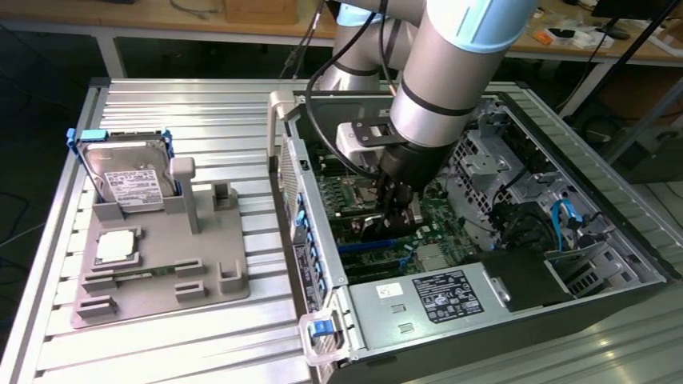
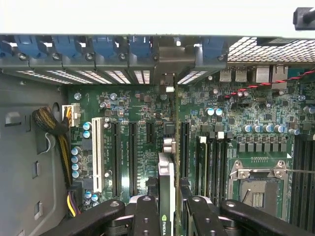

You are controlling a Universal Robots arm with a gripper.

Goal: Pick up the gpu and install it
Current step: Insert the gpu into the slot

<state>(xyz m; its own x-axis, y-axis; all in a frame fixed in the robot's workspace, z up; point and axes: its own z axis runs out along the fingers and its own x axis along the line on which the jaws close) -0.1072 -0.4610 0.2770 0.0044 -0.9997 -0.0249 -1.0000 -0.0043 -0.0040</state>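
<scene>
While I am working inside the open case [image 1: 312, 264], the claw [image 2: 170, 209] is pinching the gpu [image 2: 166, 172] by its flat faces, holding it on edge over the motherboard [image 2: 133, 113], presumably so its lower edge is facing a slot squarely.

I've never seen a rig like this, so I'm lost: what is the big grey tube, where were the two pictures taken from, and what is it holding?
The grey tube is a robot arm reaching into an open computer case lying on a ribbed metal table. One picture comes from a camera off the arm; the other from a camera on its wrist, looking at the green motherboard inside. The black jaws are shut on the gpu, a thin card seen edge-on. At the exterior view's left, a grey holder carries a hard drive and a small silver chip.
</scene>
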